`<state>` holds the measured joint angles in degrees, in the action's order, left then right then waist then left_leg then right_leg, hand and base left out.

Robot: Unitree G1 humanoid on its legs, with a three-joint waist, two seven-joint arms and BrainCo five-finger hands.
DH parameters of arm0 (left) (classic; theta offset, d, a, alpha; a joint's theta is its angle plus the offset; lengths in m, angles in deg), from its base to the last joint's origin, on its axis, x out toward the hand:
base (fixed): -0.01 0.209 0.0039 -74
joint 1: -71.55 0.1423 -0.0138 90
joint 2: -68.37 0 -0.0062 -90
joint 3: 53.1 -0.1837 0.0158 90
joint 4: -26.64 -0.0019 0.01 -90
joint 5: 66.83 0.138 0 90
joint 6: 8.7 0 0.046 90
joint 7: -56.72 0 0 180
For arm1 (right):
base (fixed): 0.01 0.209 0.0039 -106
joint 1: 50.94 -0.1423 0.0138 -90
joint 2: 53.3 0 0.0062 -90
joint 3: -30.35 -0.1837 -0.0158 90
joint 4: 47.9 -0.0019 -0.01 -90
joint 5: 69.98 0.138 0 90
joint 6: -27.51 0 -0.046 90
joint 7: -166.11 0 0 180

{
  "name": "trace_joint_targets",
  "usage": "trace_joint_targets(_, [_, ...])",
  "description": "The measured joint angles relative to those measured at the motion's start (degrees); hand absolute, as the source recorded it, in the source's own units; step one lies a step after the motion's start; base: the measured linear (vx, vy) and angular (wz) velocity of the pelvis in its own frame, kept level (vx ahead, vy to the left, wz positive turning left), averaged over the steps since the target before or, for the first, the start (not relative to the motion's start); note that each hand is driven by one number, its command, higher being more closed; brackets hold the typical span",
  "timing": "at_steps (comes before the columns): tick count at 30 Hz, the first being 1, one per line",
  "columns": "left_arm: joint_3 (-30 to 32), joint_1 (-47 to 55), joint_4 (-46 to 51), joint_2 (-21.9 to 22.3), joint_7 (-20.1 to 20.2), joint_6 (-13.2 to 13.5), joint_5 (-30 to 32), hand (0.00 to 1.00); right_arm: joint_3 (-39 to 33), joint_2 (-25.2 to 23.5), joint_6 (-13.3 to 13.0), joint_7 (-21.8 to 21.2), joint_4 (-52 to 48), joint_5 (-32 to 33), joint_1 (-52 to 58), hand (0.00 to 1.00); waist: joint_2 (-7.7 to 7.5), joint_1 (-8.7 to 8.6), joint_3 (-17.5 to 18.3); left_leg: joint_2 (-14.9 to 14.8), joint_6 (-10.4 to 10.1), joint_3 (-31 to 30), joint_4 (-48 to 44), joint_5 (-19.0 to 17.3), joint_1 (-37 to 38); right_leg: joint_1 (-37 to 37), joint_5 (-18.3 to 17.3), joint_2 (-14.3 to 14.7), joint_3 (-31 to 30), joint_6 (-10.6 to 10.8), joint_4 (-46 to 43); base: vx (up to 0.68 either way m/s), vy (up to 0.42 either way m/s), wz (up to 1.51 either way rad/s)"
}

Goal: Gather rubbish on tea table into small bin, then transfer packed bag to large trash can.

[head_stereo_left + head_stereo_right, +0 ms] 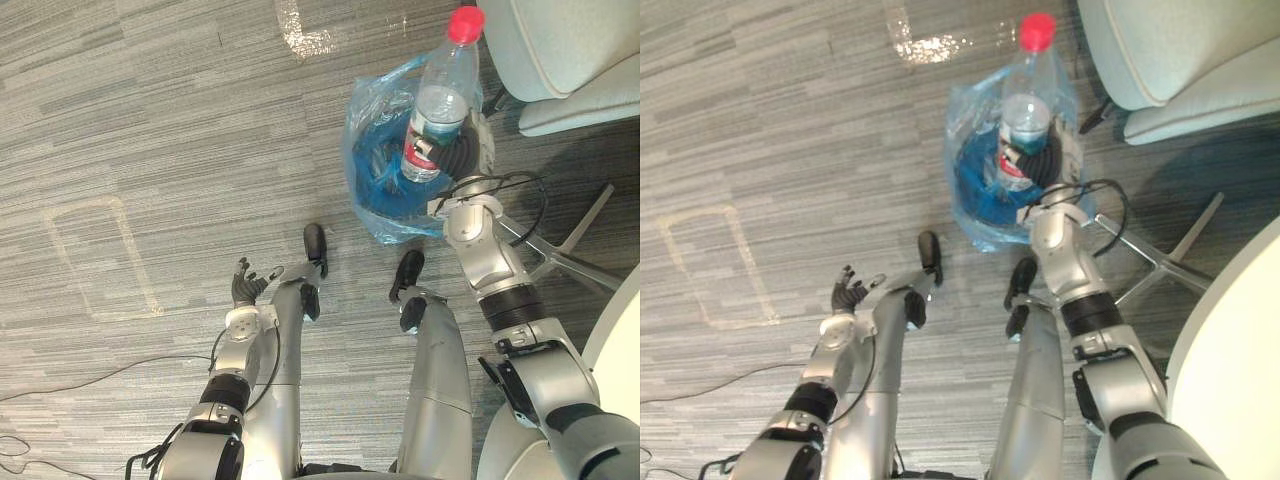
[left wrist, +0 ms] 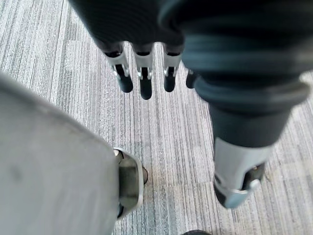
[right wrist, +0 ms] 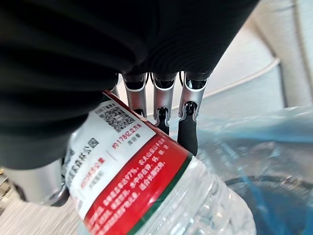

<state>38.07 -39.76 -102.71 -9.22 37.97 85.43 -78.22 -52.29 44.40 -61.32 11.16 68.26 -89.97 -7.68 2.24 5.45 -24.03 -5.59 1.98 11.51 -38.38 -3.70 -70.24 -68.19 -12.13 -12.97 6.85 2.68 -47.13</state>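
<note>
Over the bin, a bottle in my right hand.

I see grey carpet across the whole view. A pale chair sits at the far right with a metal leg splayed toward me, and the white table edge is at my lower right. The bin stands on the carpet just beside the chair, lined with a blue bag whose mouth gapes open. The clear bottle has a red cap pointing away from me and a red label round its middle, and it is tilted over that mouth. I cannot tell whether its base touches the bag. My right hand's fingers and thumb are curled round the labelled part. My left hand hangs low over bare carpet, well apart from the bin, fingers straight and holding nothing.
</note>
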Motion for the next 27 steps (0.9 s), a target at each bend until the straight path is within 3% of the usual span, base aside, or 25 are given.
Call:
trace_joint_targets(12, [-0.1, 0.0, 0.4, -0.7, 0.1, 0.2, 0.0, 0.0, -1.4, -0.7, 0.4, 0.2, 3.4, 2.1, -1.0, 0.0, -0.1, -0.11, 0.4, -1.2, -0.6, -0.3, -2.2, -0.6, -1.2, -1.1, -0.6, 0.7, 0.1, -0.9, -1.5, -0.04, -0.011, -0.03])
trace_joint_targets(21, [-0.7, 0.1, 0.4, -1.4, 0.1, -0.7, 0.5, 0.0, 1.9, -1.6, -0.8, -1.4, -6.7, 0.8, 7.0, 0.0, -1.11, -0.33, 2.1, -2.8, -0.5, -0.3, -3.1, -0.5, -1.7, -1.7, -0.4, 2.2, 0.1, -1.4, -1.6, -0.05, -0.017, -0.08])
trace_joint_targets(27, [-1.1, 0.6, -0.4, -1.3, 0.1, -2.1, 2.4, 0.0, 2.0, -3.5, -2.3, -1.9, -13.5, -0.2, 14.8, 0.0, -1.88, -1.57, 2.8, -3.6, -0.8, -0.2, -3.3, -0.7, 0.8, 0.9, -0.2, 2.9, 0.1, -1.7, -0.8, -0.05, -0.016, -0.07])
